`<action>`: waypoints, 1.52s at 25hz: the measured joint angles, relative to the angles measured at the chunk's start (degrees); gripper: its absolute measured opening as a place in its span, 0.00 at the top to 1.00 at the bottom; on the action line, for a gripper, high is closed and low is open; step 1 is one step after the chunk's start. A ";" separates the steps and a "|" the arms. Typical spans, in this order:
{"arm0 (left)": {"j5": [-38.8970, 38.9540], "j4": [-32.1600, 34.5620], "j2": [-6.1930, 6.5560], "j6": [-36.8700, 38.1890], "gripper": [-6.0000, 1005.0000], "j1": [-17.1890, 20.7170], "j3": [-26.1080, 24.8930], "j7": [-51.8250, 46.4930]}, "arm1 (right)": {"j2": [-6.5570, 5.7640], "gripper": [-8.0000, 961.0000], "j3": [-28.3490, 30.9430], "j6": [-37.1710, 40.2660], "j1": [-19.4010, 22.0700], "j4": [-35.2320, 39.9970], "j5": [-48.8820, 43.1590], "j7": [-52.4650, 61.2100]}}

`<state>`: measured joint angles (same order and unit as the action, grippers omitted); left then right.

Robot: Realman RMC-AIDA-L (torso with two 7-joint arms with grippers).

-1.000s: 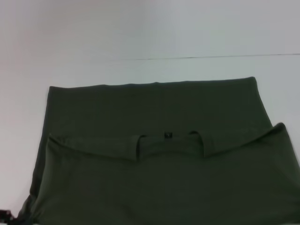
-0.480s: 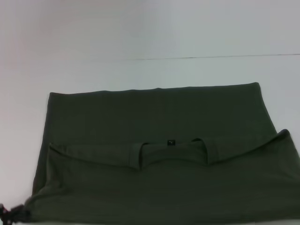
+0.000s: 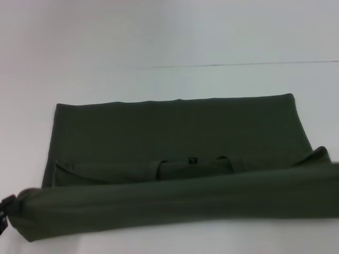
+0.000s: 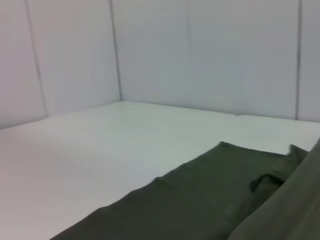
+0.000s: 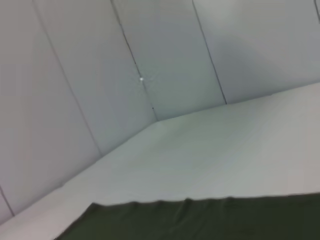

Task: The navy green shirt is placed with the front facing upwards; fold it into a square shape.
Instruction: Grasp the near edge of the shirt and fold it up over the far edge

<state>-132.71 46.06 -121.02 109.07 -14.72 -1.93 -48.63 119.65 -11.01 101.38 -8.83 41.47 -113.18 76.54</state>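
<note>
Olive-green cotton: the navy green shirt [image 3: 175, 127] lies on the white table [image 3: 159, 79], its near edge lifted in a taut band. Our left gripper [image 3: 6, 209] pinches that band's left corner. Our right gripper: out of frame.

navy green shirt [image 3: 175, 129] | dark olive, flat on table | near edge lifted, folding over (plain side up)
</note>
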 joint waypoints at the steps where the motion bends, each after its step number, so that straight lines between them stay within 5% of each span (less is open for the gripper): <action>1: 0.28 -0.30 -0.07 -1.00 0.95 -0.46 -0.02 -0.67 | -0.01 0.92 -0.15 -0.65 -0.87 0.65 -0.09 1.71; 14: 6.22 -1.86 -2.72 -16.78 0.96 -8.69 0.40 -8.66 | -0.13 0.93 -3.27 -14.52 -13.53 4.03 -2.24 13.77; 24: 7.94 -4.88 -2.92 -31.19 0.96 -16.82 1.22 -10.42 | -0.06 0.93 -12.41 -32.73 -20.45 3.13 -2.18 17.43; 38: 8.17 -11.81 -2.94 -61.11 0.95 -26.30 12.39 -12.67 | -0.81 0.93 -23.80 -53.64 -27.66 -6.14 -2.22 21.71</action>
<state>-124.54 34.24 -123.96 47.96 -41.02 10.46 -61.30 118.85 -34.81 47.73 -36.48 35.33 -115.39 98.24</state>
